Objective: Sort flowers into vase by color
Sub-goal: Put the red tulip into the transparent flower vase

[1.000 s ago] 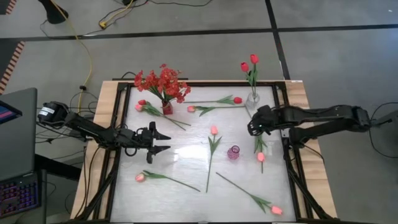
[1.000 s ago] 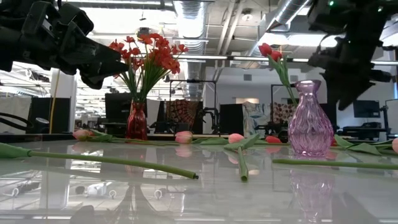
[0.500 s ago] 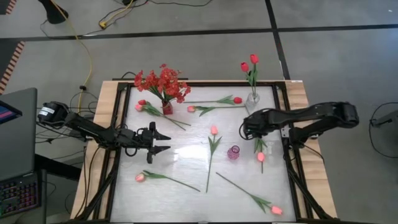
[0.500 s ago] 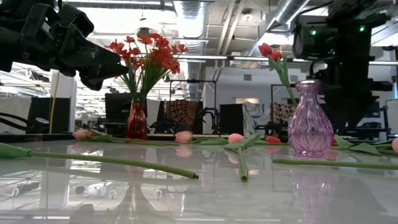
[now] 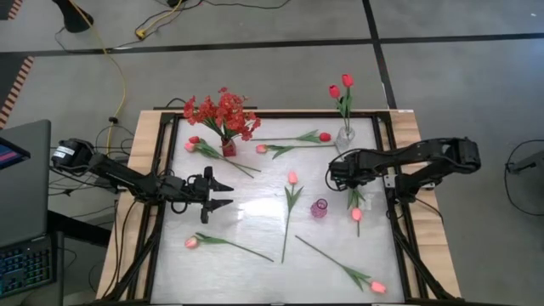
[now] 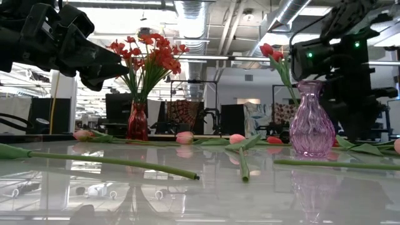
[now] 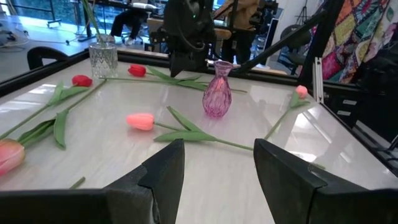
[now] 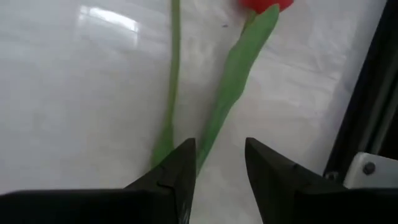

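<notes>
From above, the right hand (image 5: 337, 172) is just a dark blob; its wrist cam shows the fingers apart over a red tulip's (image 8: 260, 4) leaf, bloom cut off. Left hand (image 5: 223, 193) hovers open, empty. Other flowers (image 5: 229, 245) lie on the bench (image 5: 255, 221).

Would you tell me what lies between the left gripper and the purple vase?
In the high view, one pink tulip lies between the left gripper and the purple vase.

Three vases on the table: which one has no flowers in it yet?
The small pink vase near the table's middle stands empty. The red vase holds the bushy red spray, and the clear vase holds two red tulips.
</notes>
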Motion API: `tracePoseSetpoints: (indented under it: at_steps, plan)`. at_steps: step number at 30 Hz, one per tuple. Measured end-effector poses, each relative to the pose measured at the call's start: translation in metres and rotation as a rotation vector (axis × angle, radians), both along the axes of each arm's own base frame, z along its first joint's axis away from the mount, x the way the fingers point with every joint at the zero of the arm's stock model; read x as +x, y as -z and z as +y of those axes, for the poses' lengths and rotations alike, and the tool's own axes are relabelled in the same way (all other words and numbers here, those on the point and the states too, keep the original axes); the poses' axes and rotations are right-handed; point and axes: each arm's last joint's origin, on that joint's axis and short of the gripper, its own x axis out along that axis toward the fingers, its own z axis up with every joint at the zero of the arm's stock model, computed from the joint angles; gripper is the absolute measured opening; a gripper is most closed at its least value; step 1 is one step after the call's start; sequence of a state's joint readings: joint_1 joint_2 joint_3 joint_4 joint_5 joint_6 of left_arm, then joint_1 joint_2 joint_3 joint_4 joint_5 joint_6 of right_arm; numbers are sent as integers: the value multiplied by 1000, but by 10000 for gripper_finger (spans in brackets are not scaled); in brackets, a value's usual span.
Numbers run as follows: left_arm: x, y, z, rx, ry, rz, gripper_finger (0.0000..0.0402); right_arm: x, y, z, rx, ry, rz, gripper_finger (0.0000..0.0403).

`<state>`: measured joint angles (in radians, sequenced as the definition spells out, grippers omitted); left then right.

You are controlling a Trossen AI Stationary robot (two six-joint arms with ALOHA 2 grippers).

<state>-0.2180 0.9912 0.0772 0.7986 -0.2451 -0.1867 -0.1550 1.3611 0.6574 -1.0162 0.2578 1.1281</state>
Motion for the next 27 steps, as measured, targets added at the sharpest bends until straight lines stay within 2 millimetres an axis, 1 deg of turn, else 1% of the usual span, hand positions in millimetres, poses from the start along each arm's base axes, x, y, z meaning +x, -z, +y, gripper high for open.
tracePoseSetpoints:
  at_steps: [4, 8, 14, 17, 25, 27]
  plan:
    - [0, 0, 0, -2, 0, 0, 180, -7, 12, -4, 10, 24, -19, 151]
    - [0, 0, 0, -2, 5, 0, 180, -10, 21, -6, 17, 36, -55, 146]
    - [0, 0, 0, -19, 3, -1, 180, -10, 24, -6, 28, 28, -69, 137]
    - [0, 0, 0, -29, 1, -1, 180, -10, 24, -6, 35, 29, -75, 115]
    - [0, 0, 0, -42, 0, -1, 180, -10, 24, -5, 41, 57, -79, 24]
    - [0, 0, 0, -38, 1, -1, 180, -11, 23, -4, 19, 67, -65, 18]
